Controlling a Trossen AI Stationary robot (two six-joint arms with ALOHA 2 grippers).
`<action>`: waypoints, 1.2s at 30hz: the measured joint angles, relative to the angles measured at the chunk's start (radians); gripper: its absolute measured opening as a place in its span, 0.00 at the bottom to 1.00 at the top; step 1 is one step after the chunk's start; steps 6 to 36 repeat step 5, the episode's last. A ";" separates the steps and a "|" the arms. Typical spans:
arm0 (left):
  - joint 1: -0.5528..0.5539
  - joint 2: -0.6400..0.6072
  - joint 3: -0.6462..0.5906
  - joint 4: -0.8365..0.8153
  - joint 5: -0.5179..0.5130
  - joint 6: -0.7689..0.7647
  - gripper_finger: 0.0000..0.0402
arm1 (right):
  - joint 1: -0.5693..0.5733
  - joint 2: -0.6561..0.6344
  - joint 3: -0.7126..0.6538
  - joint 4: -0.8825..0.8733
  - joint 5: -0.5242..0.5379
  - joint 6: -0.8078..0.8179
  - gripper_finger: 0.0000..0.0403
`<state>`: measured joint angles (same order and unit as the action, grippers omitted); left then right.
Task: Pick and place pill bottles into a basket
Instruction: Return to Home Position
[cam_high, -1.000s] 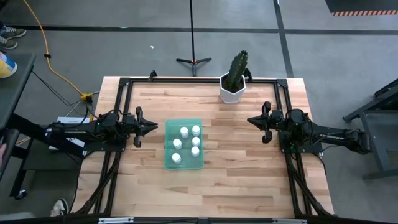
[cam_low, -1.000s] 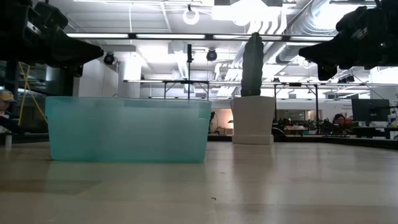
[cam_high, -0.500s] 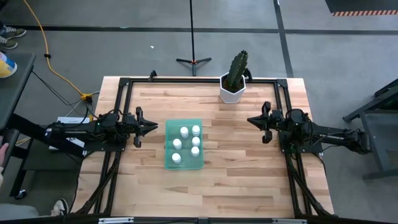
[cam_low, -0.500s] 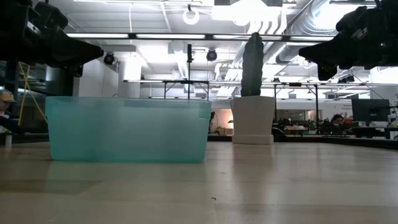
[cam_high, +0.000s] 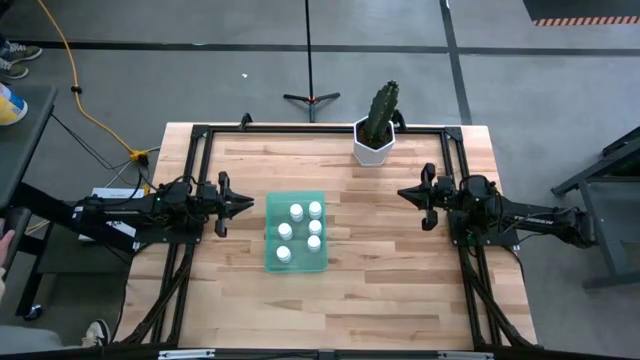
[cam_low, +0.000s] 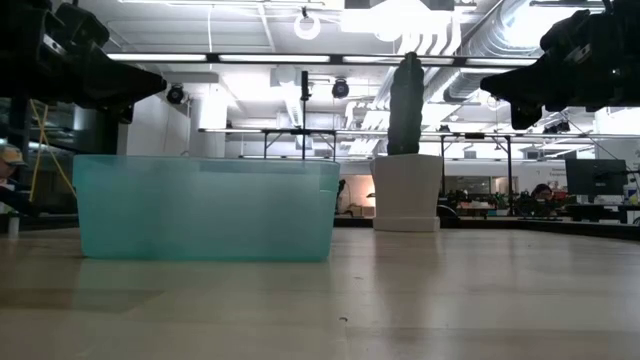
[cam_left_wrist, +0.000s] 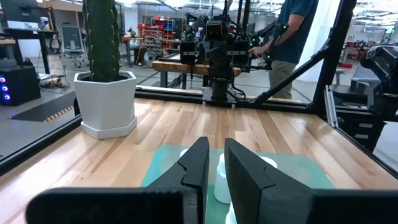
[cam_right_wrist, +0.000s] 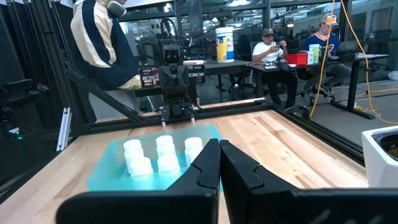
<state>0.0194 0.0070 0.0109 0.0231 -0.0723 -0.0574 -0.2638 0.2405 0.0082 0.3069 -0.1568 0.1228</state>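
Near the middle of the bench (cam_high: 380, 290), slightly left, the green basket (cam_high: 303, 263) holds the pill bottles (cam_high: 297, 211), all standing upright inside it. The left end effector (cam_high: 247, 203) hovers just left of the basket, the right end effector (cam_high: 404, 192) well to its right; the left is partly open, the right clenched, and both carry nothing. A potted cactus (cam_high: 378, 125) stands at the far edge.

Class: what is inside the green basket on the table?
White pill bottles, about six, stand inside the basket. In the low view its cloudy walls hide them.
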 joint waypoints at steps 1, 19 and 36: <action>0.000 0.000 0.000 0.000 0.000 0.000 0.22 | 0.000 0.000 0.000 0.000 0.000 0.000 0.00; 0.000 0.000 0.000 0.000 0.004 0.000 0.21 | 0.000 0.000 0.000 0.000 0.000 0.000 0.00; 0.000 0.000 0.000 0.000 0.004 0.000 0.21 | 0.000 0.000 0.000 0.000 0.000 0.000 0.00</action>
